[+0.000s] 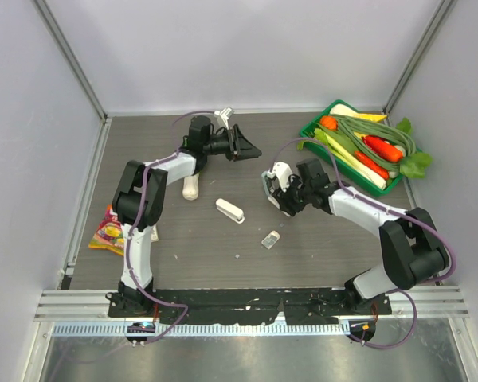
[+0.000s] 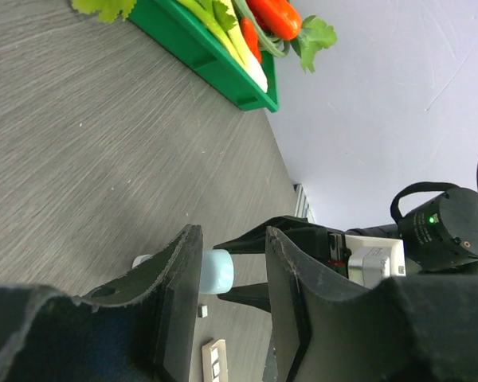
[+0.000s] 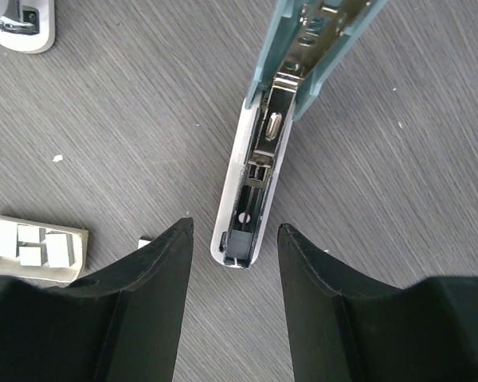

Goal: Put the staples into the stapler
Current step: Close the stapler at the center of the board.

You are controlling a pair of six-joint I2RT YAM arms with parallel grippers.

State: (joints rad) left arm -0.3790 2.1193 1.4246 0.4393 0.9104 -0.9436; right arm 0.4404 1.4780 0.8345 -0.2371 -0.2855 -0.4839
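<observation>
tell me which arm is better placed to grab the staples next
Probably right. The right gripper is open and low over the table, with the staples just beside its finger and the opened stapler straight ahead. The left gripper, also open, is farther from the staples.

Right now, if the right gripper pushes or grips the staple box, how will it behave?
Probably light: the staple box lies flat on the table, so a nudge should slide, not tip it. Its thin cardboard walls may buckle under a pinch. It looks open, loose staple strips showing; tilting could spill them.
</observation>
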